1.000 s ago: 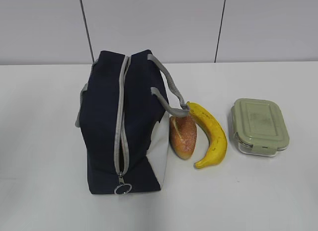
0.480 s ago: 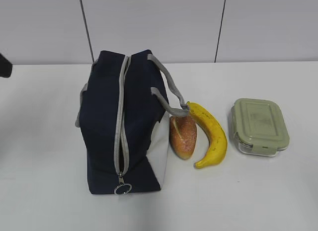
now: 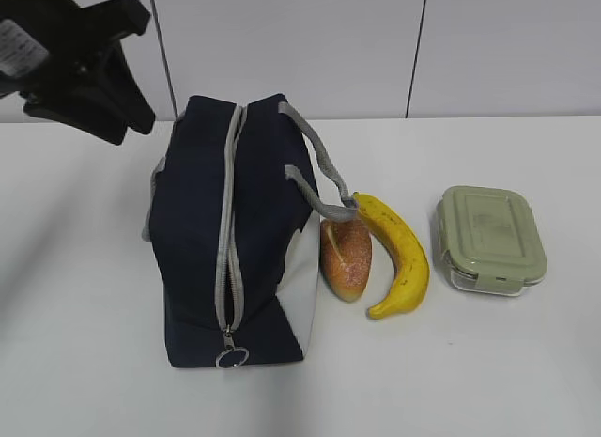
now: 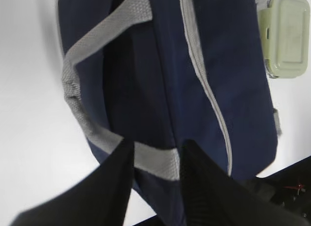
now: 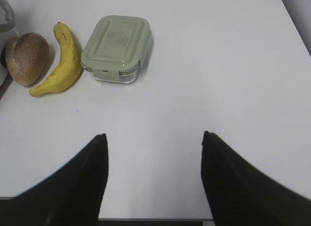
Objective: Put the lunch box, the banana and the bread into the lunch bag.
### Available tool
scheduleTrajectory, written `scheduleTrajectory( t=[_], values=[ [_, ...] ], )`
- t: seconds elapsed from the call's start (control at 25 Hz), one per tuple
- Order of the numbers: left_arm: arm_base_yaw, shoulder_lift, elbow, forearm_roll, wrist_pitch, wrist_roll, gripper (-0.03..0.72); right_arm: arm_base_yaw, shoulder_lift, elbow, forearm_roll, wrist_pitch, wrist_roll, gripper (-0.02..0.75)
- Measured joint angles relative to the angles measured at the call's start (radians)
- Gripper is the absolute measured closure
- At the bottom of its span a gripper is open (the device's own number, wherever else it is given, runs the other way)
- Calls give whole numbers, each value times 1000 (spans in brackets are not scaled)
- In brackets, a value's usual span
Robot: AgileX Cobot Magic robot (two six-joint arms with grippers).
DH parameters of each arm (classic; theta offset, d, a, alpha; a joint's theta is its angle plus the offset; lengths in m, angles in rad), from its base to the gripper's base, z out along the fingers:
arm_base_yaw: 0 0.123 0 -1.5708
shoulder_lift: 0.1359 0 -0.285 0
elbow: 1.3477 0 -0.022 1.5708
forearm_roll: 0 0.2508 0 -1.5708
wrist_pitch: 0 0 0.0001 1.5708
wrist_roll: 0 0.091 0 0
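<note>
**Bag unzipped, 3 items waiting beside it**

The lunch bag (image 3: 235, 240) is seen lying on the white table (image 3: 488, 362) with its grey zipper (image 3: 228, 240) undone along the top and the ring pull (image 3: 231, 357) at the near end. Nothing can be judged to be inside it, since the interior is hidden. The bread (image 3: 346, 258) is touching the bag's white side panel, the banana (image 3: 399, 254) is lying just beside the bread, and the lunch box (image 3: 490, 238) is set apart to the right with its green lid clipped on; its contents cannot be told.

The left gripper (image 4: 156, 160) is held above the far end of the bag, its jaws partly open with nothing gripped, a grey handle (image 4: 97, 133) showing between them. The right gripper (image 5: 154, 175) is held wide open over bare table, empty, with the 3 items ahead of it.

Opening the bag is judged to be the step in hand. It would be done well if the fabric is pinned at 1 edge while the other edge is drawn aside, so that the bag is not dragged into the bread.
</note>
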Motion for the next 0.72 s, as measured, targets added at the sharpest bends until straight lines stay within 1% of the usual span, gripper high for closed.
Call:
scheduleTrajectory(
  t=[0.24, 0.48, 0.56, 0.72],
  values=[
    [-21, 104, -78, 2, 0, 0, 442, 0, 0, 0, 0, 0, 0, 287],
    [-21, 143, -91, -32, -6, 0, 436, 0, 0, 0, 0, 0, 0, 287],
    [-21, 151, -91, -35, -6, 0, 416, 0, 0, 0, 0, 0, 0, 287],
    [-21, 156, -91, -36, -18, 3, 321, 0, 0, 0, 0, 0, 0, 287]
  ],
)
